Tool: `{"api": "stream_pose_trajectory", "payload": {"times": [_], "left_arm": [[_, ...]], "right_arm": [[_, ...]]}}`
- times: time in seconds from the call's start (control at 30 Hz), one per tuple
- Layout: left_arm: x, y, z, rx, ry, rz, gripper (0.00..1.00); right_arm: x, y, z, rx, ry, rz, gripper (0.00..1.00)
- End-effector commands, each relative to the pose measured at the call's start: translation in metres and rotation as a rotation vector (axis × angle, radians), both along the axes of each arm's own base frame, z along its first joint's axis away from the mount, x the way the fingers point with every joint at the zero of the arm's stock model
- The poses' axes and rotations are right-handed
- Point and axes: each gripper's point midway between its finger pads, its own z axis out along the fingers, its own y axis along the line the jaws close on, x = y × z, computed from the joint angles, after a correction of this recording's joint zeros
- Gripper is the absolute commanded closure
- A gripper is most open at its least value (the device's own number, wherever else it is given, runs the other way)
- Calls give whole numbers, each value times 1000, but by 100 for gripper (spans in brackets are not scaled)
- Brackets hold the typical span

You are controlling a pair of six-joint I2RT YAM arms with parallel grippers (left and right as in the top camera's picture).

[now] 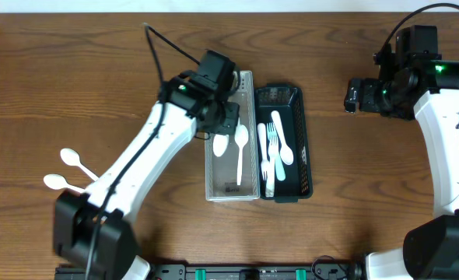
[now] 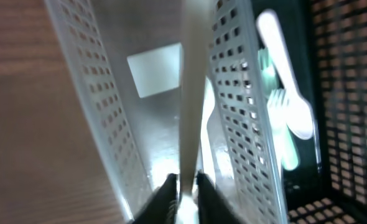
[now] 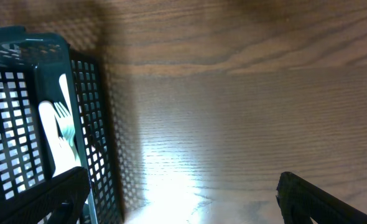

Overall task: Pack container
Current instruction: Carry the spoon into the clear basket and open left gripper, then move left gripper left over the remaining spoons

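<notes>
White spoon (image 1: 220, 144) (image 2: 190, 93) sits over the far-left part of the clear bin (image 1: 231, 196), long axis running far-to-near, bowl end toward the near side, handle pinched in the L hand (image 1: 223, 123) (image 2: 185, 190) (fingers closed on it). L arm reaches diagonally from near-left. Black basket (image 1: 304, 140) w/ forks touches the bin's right side. R hand (image 1: 352, 97) (image 3: 183, 202) hovers right of it over bare counter (image 1: 354, 194), fingers spread apart.

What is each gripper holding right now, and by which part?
The left gripper pinches a white utensil, likely a spoon, by its slim handle over the clear basket. The right gripper is open and holds nothing.
</notes>
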Motion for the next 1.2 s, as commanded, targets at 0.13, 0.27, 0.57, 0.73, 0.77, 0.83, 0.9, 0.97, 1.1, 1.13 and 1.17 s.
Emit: {"api": "stream_pose_trajectory", "payload": {"times": [0.13, 0.27, 0.57, 0.73, 0.77, 0.83, 0.9, 0.97, 1.1, 1.13, 1.17], "left_arm": [[-3, 0, -29, 38, 73, 11, 43], [8, 13, -5, 64, -17, 27, 43], [23, 130, 79, 144, -254, 494, 41], [10, 222, 76, 151, -184, 894, 21], [4, 241, 70, 152, -156, 988, 15], [-5, 269, 57, 139, -102, 1121, 6], [-14, 290, 40, 101, -31, 1215, 4], [-21, 307, 21, 58, 39, 1282, 3], [-37, 341, -15, 52, 167, 1384, 3], [-40, 347, -23, 60, 194, 1385, 3], [-41, 350, -29, 64, 213, 1385, 3]], "right_arm": [[-2, -6, -4, -8, 15, -5, 1], [-1, -6, -4, -8, 14, -5, 1], [-1, -7, -4, -8, 13, -9, 1], [-1, -9, -4, -8, 14, -13, 1], [-1, -11, -4, -8, 13, -18, 1], [-2, -13, -4, -8, 13, -25, 1], [-1, -13, -4, -8, 13, -26, 1], [-1, -13, -4, -7, 13, -25, 1], [-2, -13, -4, -8, 13, -24, 1], [-2, -13, -4, -8, 13, -24, 1], [-2, -13, -4, -8, 13, -24, 1]]}}
